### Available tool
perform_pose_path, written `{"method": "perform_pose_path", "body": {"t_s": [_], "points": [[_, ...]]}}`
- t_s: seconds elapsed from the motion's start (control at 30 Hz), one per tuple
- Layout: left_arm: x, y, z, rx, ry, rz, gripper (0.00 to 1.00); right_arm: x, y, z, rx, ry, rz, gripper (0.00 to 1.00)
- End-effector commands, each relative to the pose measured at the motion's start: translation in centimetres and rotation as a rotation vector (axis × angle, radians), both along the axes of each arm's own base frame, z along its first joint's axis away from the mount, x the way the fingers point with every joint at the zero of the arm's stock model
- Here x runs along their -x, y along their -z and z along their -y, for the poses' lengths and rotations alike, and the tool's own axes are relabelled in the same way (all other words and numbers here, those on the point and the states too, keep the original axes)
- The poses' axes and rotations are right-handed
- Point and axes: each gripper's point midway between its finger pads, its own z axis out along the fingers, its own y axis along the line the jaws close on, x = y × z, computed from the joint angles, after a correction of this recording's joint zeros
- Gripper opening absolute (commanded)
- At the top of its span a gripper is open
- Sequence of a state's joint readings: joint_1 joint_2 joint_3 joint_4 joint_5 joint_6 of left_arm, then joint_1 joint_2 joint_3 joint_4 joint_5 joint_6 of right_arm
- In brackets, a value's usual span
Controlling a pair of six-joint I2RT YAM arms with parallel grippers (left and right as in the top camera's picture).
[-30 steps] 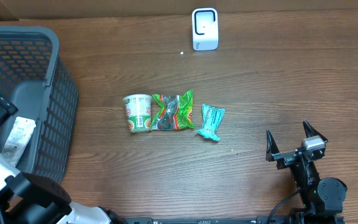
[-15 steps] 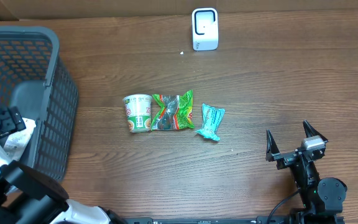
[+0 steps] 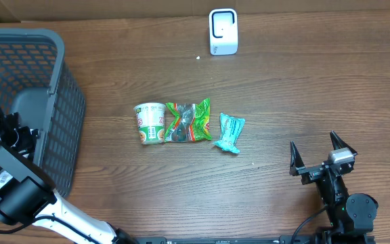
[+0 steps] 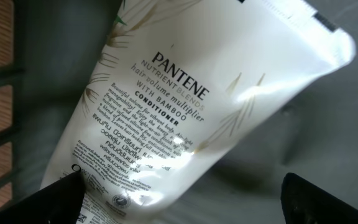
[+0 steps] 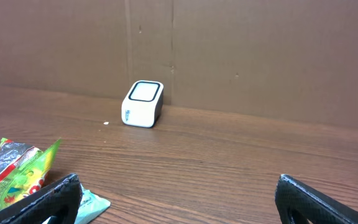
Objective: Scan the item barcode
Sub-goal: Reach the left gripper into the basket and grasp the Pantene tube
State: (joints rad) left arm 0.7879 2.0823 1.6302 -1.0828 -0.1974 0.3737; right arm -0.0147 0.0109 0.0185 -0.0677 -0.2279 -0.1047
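"PANTENE Nutrient Blends, hair volume multiplier with bamboo, conditioner" is printed on the white tube (image 4: 185, 106), laid in the grey basket (image 3: 53, 81) under the left gripper (image 4: 179, 199), which is spread wide and holding nothing; the right gripper (image 5: 179, 196) is released too, over the brown wood table (image 3: 303, 81), cardboard wall (image 5: 260, 56) behind

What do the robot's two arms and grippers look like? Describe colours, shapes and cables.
The left arm has white links and black joints. The right arm looks black, with a round joint and a thin black cable. The left gripper and right gripper both have black fingers; the right one's taper to points, with a small grey block at its base.
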Motion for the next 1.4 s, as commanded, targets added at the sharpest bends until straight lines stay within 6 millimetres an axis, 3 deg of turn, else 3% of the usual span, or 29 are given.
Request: {"method": "perform_pose_path", "body": {"t_s": [0.0, 0.6, 0.7, 0.8, 0.83, 1.07, 1.17, 1.27, 1.37], "points": [[0.2, 2.2, 0.0, 0.033, 0.007, -0.031, 0.92, -0.1, 0.2, 0.1, -0.006, 0.009, 0.002, 1.0], [-1.3, 1.7, -2.0, -0.128, 0.013, -0.043, 0.89, -0.1, 0.2, 0.1, -0.006, 0.009, 0.002, 1.0], [-1.1, 2.2, -1.7, -0.119, 0.013, -0.047, 0.72, -0.1, 0.2, 0.1, -0.006, 0.009, 0.002, 1.0], [-1.0, 2.3, -1.6, -0.127, -0.066, -0.032, 0.17, -0.1, 0.2, 0.1, -0.006, 0.009, 0.002, 1.0], [-1.0, 2.3, -1.6, -0.133, -0.107, -0.023, 0.09, -0.1, 0.2, 0.1, -0.006, 0.009, 0.002, 1.0], [-1.3, 2.7, 0.6, -0.046, -0.246, 0.02, 0.04, -0.1, 0.2, 0.1, -0.006, 0.009, 0.002, 1.0], [-2.5, 2.1, 1.6, 0.023, -0.29, 0.083, 0.04, -0.1, 0.2, 0.1, -0.006, 0.009, 0.002, 1.0], [-4.2, 0.5, 2.2, 0.092, -0.3, 0.151, 0.04, -0.1, 0.2, 0.1, -0.006, 0.009, 0.002, 1.0], [-6.5, -3.3, 2.5, 0.148, -0.339, 0.244, 0.04, -0.1, 0.2, 0.1, -0.006, 0.009, 0.002, 1.0]]}}
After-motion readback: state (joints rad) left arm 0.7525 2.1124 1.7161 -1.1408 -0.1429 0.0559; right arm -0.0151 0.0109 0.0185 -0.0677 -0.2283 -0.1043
